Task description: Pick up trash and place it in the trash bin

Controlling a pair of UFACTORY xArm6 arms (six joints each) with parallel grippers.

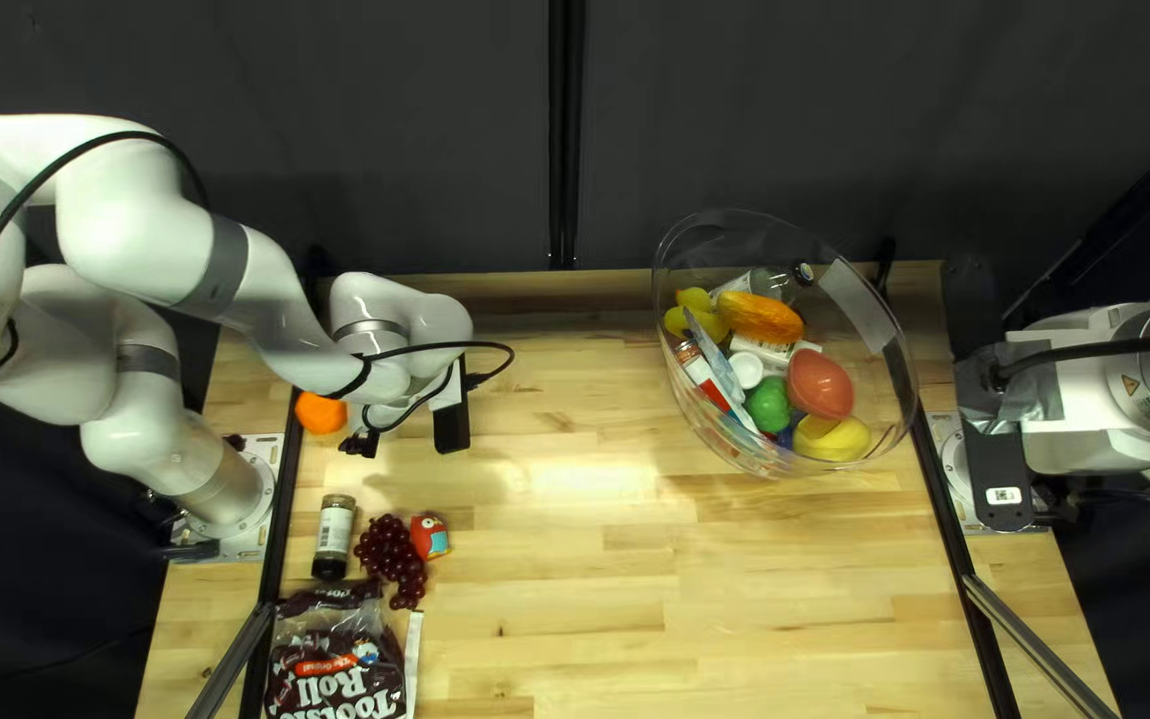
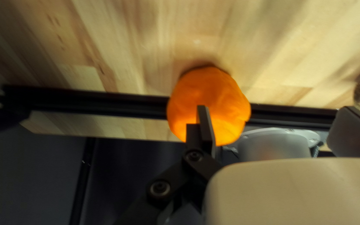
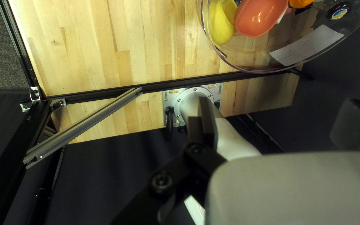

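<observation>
Okay, so this cleanup looks well along but not finished. The clear round bin (image 1: 884, 380) already has a decent pile in it, including a reddish bowl (image 1: 820, 385) and a green piece (image 1: 771, 404). Left to do, if it all counts as trash: the orange (image 2: 213, 87), a spice jar (image 1: 334, 530), a bunch of grapes (image 1: 390, 550), a little red packet (image 1: 429, 535) and a candy bag (image 1: 336, 673), all at the left side of the desk (image 1: 575, 599).

My guess is the orange is next. It sits by the black rail (image 2: 105, 102) along the left edge, and the left pincer (image 2: 276, 109) is over it, spread wide and gripping nothing. One finger crosses in front of the fruit; can't tell if they touch. The right pincer (image 3: 278, 102) is wide too, empty, out past the bin side.

As for which way the orange points: nowhere, really. It's roundish, no stem showing, so I can't call a long axis. The jar does have one, running near to far, dark cap toward the near edge.
</observation>
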